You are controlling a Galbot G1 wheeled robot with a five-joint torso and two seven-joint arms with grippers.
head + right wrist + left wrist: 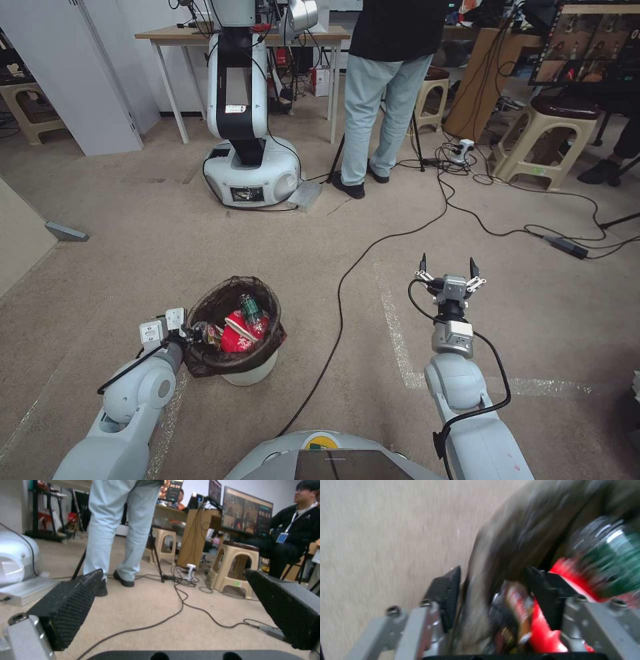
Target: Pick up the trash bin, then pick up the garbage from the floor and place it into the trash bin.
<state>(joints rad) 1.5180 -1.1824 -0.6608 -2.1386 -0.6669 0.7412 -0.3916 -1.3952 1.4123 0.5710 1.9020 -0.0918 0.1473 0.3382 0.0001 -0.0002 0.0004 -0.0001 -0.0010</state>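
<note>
Left pincer (190,331): it is seen low on the left, at the near-left rim of the trash bin. Its two black fingers (448,590) are opening at the rim, one outside and one inside the bag.
Trash bin (250,373): a small white bucket with a dark bag folded over its rim. It stands just in front of the robot, left of the middle. It touches the floor.
Garbage (240,330): red-and-white crushed bowls and a clear bottle with a green label (251,309) are seen inside the bin.
Black cable (347,280): it is laid across the carpet between the two arms.
Right pincer (447,269): it is held out over the carpet on the right, well apart from the bin. Its fingers (71,597) are spread wide, and nothing is held.
</note>
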